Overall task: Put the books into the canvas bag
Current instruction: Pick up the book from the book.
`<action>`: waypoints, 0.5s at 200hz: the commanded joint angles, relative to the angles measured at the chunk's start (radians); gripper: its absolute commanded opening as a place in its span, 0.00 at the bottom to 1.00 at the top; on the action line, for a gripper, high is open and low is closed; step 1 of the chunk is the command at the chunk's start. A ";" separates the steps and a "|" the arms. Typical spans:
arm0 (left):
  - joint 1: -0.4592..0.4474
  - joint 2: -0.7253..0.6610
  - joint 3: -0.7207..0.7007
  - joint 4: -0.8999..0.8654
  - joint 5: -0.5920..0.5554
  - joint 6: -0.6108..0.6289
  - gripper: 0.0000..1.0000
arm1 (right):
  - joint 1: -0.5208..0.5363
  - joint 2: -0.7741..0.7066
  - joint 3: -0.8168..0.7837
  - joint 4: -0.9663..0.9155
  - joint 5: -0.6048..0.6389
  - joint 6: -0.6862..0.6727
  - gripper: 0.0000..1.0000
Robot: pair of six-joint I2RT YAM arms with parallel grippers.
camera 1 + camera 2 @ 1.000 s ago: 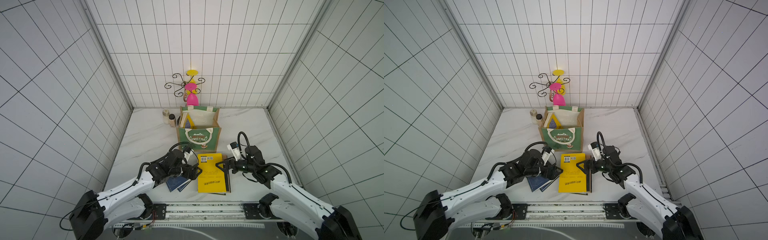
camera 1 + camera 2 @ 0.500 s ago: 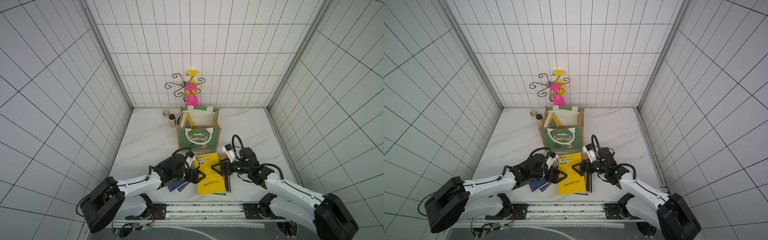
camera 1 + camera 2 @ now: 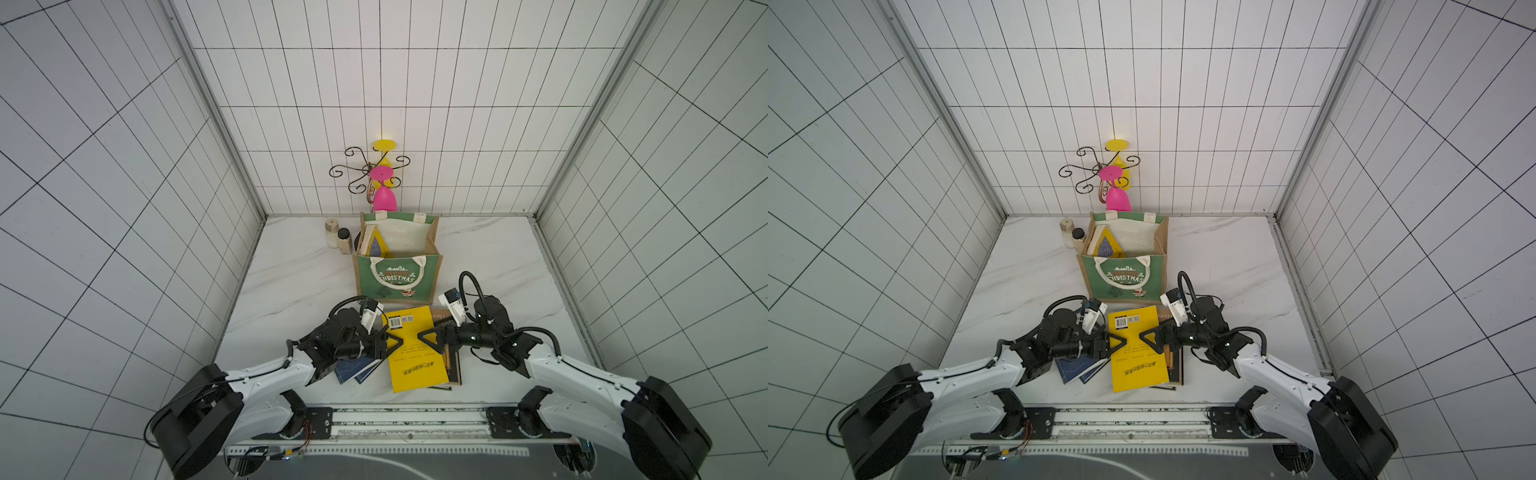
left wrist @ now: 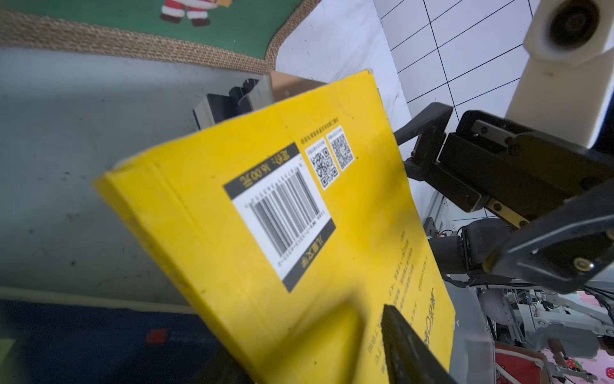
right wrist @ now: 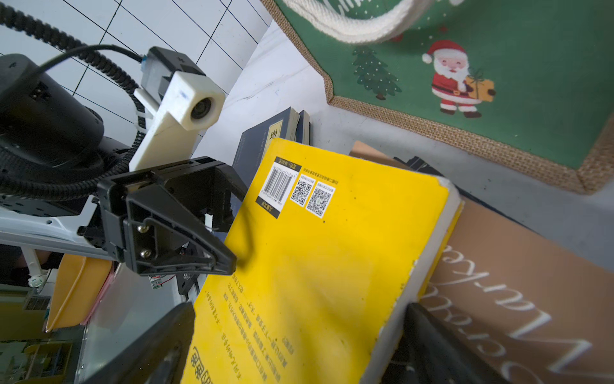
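Left claw closing on yellow book [image 3: 417, 361], long axis toward bag [image 3: 398, 286]; right claw [image 3: 422, 337] agape.

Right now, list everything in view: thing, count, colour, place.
canvas bag: one, tan and green, mid-table.
books in bag: count unclear, one yellow cover, left side.
yellow book: one, atop pile before bag.
dark book: one seen, brown-black, under yellow book.
navy books: two, left of yellow book.
jars: two, pale, left of bag.
goblets: two, pink and yellow, on rack behind bag.
table: one, white marble.
left gripper: black, at yellow book's left edge.
right gripper: black, open, over yellow book.
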 commanded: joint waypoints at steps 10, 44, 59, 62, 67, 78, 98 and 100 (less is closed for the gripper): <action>0.005 -0.043 0.004 0.090 0.031 -0.011 0.50 | 0.027 0.008 -0.048 0.001 -0.053 0.011 0.99; 0.009 -0.059 0.008 0.077 0.036 -0.014 0.35 | 0.037 0.007 -0.045 0.015 -0.065 0.004 0.99; 0.011 -0.076 0.014 0.061 0.043 -0.010 0.26 | 0.037 0.008 -0.045 0.017 -0.062 0.003 0.99; 0.012 -0.080 0.016 0.057 0.044 -0.008 0.23 | 0.037 0.007 -0.045 0.018 -0.062 0.002 0.99; 0.010 -0.086 0.020 0.048 0.045 -0.003 0.20 | 0.037 0.007 -0.045 0.018 -0.060 0.002 0.99; 0.014 -0.102 0.033 0.016 0.052 0.015 0.15 | 0.037 0.009 -0.043 0.020 -0.056 -0.001 0.99; 0.021 -0.130 0.055 -0.050 0.064 0.055 0.08 | 0.036 0.010 -0.038 0.023 -0.053 -0.001 0.99; 0.022 -0.134 0.057 -0.055 0.067 0.059 0.07 | 0.035 0.010 -0.038 0.023 -0.053 -0.002 0.99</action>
